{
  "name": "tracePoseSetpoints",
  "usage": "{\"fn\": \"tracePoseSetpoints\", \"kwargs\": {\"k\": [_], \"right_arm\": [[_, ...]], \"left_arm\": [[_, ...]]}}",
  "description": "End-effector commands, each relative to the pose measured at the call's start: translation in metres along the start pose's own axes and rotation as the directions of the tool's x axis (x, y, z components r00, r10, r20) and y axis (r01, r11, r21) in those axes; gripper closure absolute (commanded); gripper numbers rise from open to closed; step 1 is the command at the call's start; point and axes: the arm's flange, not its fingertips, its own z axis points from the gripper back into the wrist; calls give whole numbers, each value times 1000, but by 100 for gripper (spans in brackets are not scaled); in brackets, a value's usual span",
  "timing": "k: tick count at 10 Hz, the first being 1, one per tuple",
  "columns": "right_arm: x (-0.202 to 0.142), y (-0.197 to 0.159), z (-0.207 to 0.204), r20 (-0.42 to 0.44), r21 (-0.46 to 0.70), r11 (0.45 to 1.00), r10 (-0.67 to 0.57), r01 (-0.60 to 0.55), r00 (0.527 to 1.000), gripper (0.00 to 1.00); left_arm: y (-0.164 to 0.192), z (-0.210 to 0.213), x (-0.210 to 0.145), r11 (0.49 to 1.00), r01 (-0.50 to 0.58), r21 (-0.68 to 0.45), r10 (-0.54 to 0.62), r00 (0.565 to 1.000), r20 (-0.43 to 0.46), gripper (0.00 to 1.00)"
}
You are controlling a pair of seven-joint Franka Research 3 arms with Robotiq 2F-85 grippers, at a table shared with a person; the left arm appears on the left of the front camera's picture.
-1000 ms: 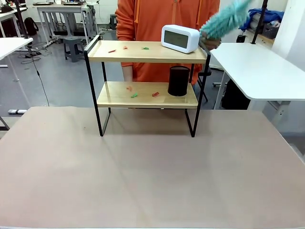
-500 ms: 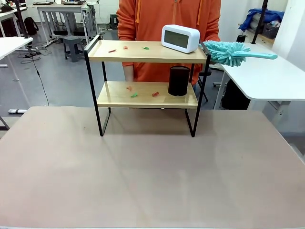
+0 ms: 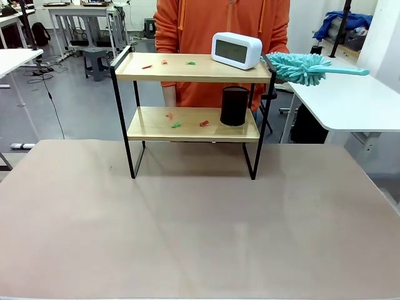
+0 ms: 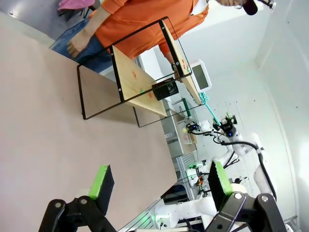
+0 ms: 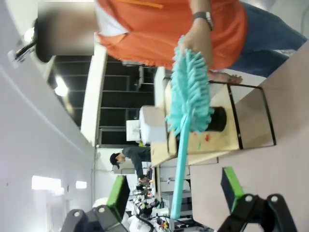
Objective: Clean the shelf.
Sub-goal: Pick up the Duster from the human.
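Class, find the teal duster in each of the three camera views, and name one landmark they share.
Front view: duster upper right, at the shelf's right end.
Left wrist view: duster small, right of centre, beside the clock.
Right wrist view: duster large, in the centre.
Shared landmark: white clock on the shelf's top board.

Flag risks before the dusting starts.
1. The clock sits at the shelf's top right end, right beside the duster; a sweep could knock it off.
2. The black cup stands near the scraps on the lower board and might tip.
3. Scraps may just scatter onto the table.
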Motion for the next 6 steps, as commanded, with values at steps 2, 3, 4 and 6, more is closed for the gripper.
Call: {"fn": "tracePoseSetpoints", "kwargs": {"k": [2,3,4,6], "right_arm": [[34,-6,-56,-14,-66,993,-99,98,995,0],[36,-11,-77,-27,-76,989,-127,124,992,0],[36,-12,-94,-37,-47,985,-170,169,985,0],[25,-12,-117,-139,-53,968,-250,245,958,0]], "left_arm": [[-2,-1,0,1000,24,-18,-24,1000,14,0],[-2,-1,0,1000,24,-18,-24,1000,14,0],[-2,-1,0,1000,24,-18,-24,1000,14,0],[-2,-1,0,1000,24,-18,-24,1000,14,0]]}}
